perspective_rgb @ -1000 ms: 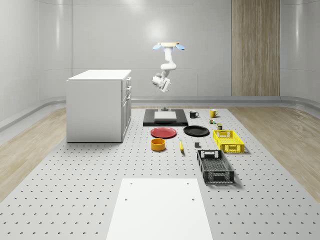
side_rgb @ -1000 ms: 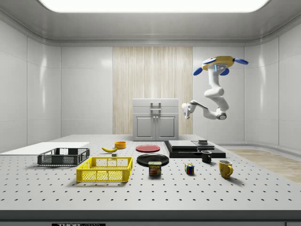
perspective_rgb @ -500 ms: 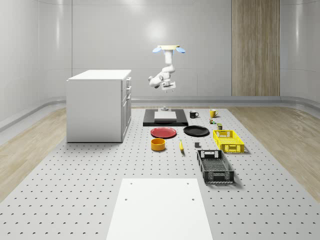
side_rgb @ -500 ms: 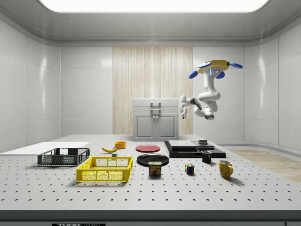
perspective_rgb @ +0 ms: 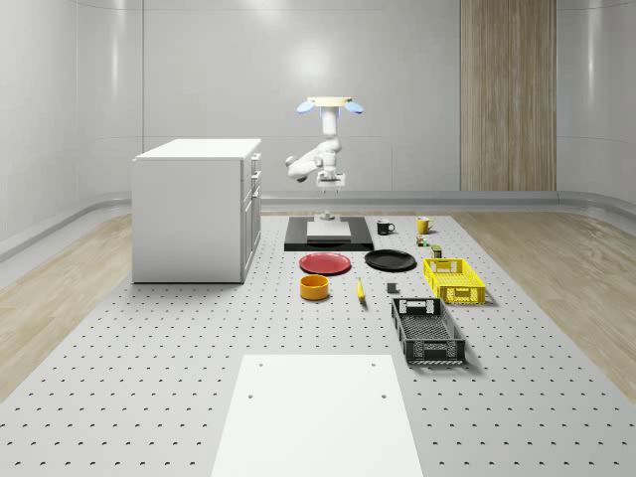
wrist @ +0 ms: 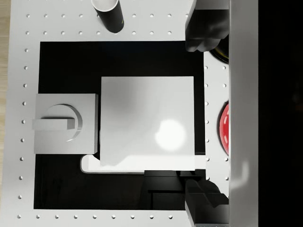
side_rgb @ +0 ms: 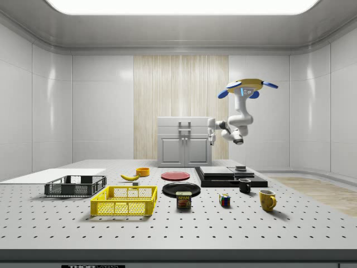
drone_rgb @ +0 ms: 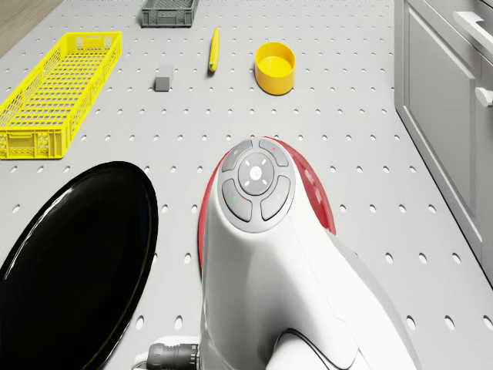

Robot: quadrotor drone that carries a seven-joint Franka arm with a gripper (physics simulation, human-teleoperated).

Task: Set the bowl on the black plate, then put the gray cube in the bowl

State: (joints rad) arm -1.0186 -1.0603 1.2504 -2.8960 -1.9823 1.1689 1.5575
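1. The tool [perspective_rgb: 328, 186] hangs in the air, pointing straight down over the black base [perspective_rgb: 329, 241] with its white slab [wrist: 147, 122] at the far end of the bench [perspective_rgb: 199, 397]; in the wrist view two dark fingers [wrist: 204, 201] stand apart with nothing between them, so the tool is open and empty.
2. The arm [side_rgb: 239, 118] folds up from the tool to the drone [side_rgb: 244, 86], which hovers high above the far part of the bench, to the right of the white cabinet [perspective_rgb: 197, 208] in the whole-scene view.
3. The bowl [perspective_rgb: 315, 287], yellow, sits on the bench nearer the camera than the red plate [perspective_rgb: 326, 262]; it is well apart from the tool.
4. The black plate [perspective_rgb: 390, 260] lies bare just right of the red plate.
5. The gray cube [drone_rgb: 162, 82] rests on the bench between the banana [drone_rgb: 213, 50] and the yellow crate [perspective_rgb: 454, 279].
6. A black crate [perspective_rgb: 427, 331] stands nearer still; two mugs [perspective_rgb: 386, 227] sit to the right of the black base.
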